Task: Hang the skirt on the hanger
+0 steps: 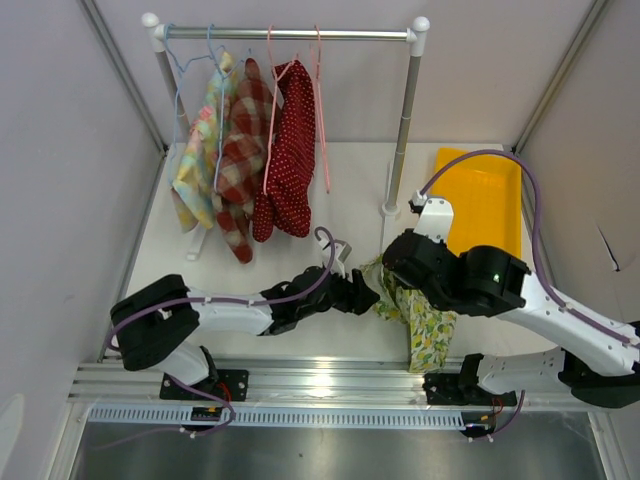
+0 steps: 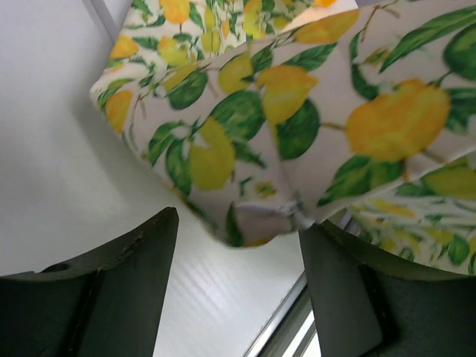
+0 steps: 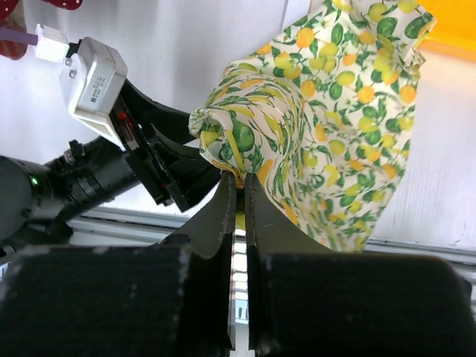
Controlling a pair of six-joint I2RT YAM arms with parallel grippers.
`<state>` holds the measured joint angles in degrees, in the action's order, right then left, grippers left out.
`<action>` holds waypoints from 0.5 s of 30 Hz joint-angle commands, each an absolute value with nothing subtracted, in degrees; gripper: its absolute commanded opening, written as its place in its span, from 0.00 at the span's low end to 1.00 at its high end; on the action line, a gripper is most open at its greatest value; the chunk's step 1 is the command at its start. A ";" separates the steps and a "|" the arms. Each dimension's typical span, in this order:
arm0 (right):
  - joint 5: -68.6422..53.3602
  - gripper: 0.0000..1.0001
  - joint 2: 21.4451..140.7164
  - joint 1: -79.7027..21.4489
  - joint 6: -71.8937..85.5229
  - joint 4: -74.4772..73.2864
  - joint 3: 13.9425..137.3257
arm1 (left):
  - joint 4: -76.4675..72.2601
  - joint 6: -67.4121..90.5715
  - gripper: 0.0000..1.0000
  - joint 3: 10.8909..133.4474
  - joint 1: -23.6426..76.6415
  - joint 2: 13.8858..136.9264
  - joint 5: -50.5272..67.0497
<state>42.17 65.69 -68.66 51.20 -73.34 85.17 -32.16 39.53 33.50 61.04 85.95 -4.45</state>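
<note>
The skirt (image 1: 421, 312) is white with yellow lemons and green leaves. It hangs bunched from my right gripper. My right gripper (image 3: 238, 183) is shut on a fold of its edge, with the cloth (image 3: 335, 111) draped up and to the right. My left gripper (image 2: 238, 249) is open, its jaws wide apart just below a corner of the skirt (image 2: 297, 111), not touching it. In the top view the left gripper (image 1: 362, 296) sits right beside the skirt's left edge. Pink hangers (image 1: 323, 110) hang on the rail at the back.
A clothes rack (image 1: 290, 34) stands at the back with a red dotted garment (image 1: 290, 150), a plaid one (image 1: 240, 160) and a pastel one (image 1: 198, 150). Its right post (image 1: 404, 120) stands near a yellow tray (image 1: 485, 195). The aluminium rail (image 1: 300, 380) runs along the front.
</note>
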 commanded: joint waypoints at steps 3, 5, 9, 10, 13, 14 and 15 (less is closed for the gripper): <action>40.96 0.00 66.36 -64.78 43.07 -68.56 90.87 | -25.77 42.97 0.70 39.19 62.66 88.76 -12.91; 40.35 0.00 66.62 -63.81 41.40 -68.12 91.93 | -22.68 43.59 0.70 39.99 63.10 89.12 -15.90; 39.82 0.00 67.58 -62.05 39.03 -67.85 94.65 | -20.92 45.17 0.70 40.17 63.46 90.61 -17.31; 39.64 0.00 67.67 -61.53 38.59 -67.85 95.62 | -21.53 45.26 0.70 40.08 63.63 91.57 -17.14; 38.15 0.00 67.76 -59.68 36.83 -66.98 96.94 | -21.88 45.97 0.70 40.69 64.42 93.33 -16.96; 37.36 0.00 67.85 -58.98 36.13 -66.45 97.29 | -22.06 46.05 0.70 40.95 64.51 94.21 -17.05; 37.18 0.00 67.94 -58.80 35.95 -66.45 97.64 | -22.06 46.40 0.70 41.22 64.69 94.74 -17.22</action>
